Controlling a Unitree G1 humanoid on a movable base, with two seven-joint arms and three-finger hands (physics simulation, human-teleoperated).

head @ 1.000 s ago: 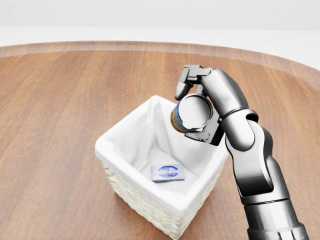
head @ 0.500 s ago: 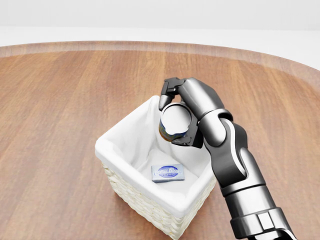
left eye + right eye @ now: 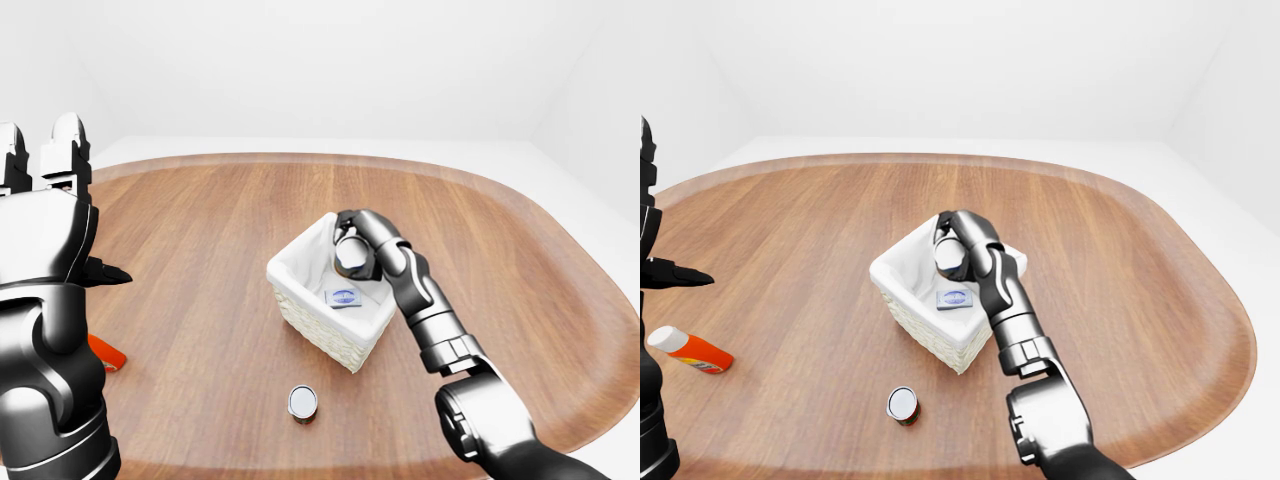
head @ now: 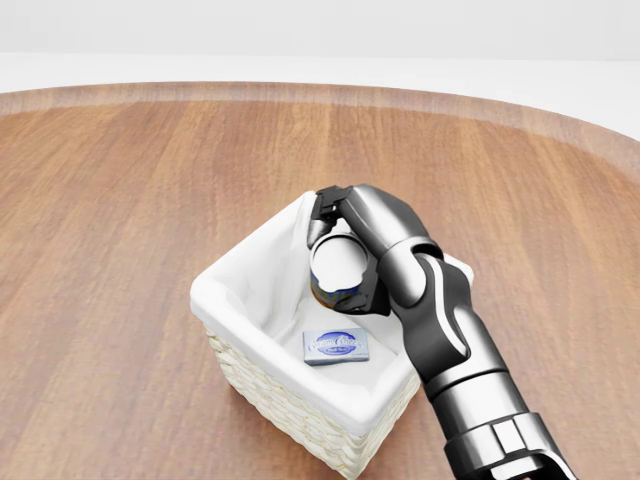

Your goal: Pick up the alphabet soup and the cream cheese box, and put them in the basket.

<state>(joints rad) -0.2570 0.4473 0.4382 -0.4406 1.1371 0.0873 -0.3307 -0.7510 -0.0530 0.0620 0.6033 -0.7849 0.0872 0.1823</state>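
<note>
Nearest me in the left-eye view, a small spare can [image 3: 302, 402] stands on the round wooden table [image 4: 120, 200]; I leave it. Beyond it, my right hand [image 4: 345, 255] grasps the cylindrical alphabet soup can [image 4: 338, 270] inside the white-lined wicker basket [image 4: 255, 345], above the flat blue cream cheese box [image 4: 336, 346] lying there. I should lower it beside the box, then release. My left hand [image 3: 45, 160] is raised, fingers unclenched.

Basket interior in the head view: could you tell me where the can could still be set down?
Bare white liner lies left of the blue-and-white cream cheese box, up to the white wicker basket's rim. The right side is crowded by the right hand gripping the alphabet soup can.
</note>
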